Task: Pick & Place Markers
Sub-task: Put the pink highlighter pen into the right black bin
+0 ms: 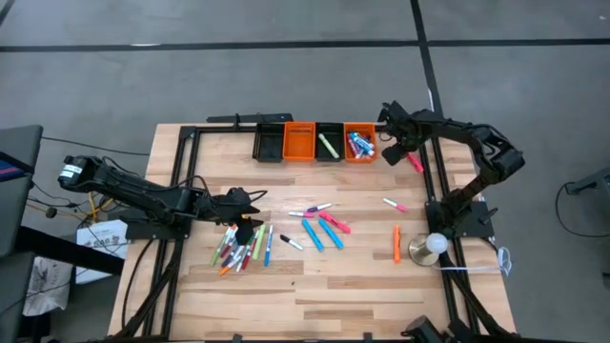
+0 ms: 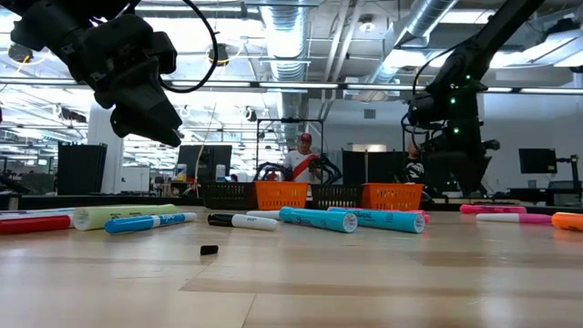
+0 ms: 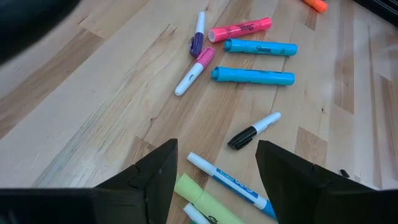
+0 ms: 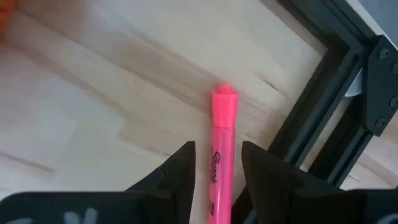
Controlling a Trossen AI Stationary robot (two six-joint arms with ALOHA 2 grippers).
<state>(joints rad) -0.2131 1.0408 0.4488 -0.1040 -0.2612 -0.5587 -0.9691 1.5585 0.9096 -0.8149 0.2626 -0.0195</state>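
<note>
- Slim pink plastic highlighter [image 4: 222, 155]: lies between the right gripper's [image 4: 217, 180] dark fingers [image 4: 179, 171] by the bench's black metal frame rail [image 4: 311, 112], far right corner; whether the fingers clamp it, cannot tell.
- Remaining capped markers [image 1: 243, 246]: piled near the left edge, others scattered mid-bench on the pale wood-plank bench [image 1: 315, 286].
- Left gripper [image 3: 214, 180]: fingers apart, empty, above the pile.
- Orange and black meshed bins [image 1: 315, 141]: far edge.

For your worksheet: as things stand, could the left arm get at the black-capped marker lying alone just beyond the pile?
Probably yes. The left gripper hangs open above the table, and the black-capped marker lies alone on bare wood just ahead of its fingers, with nothing between; the blue-and-white marker sits nearer, not across it.
</note>
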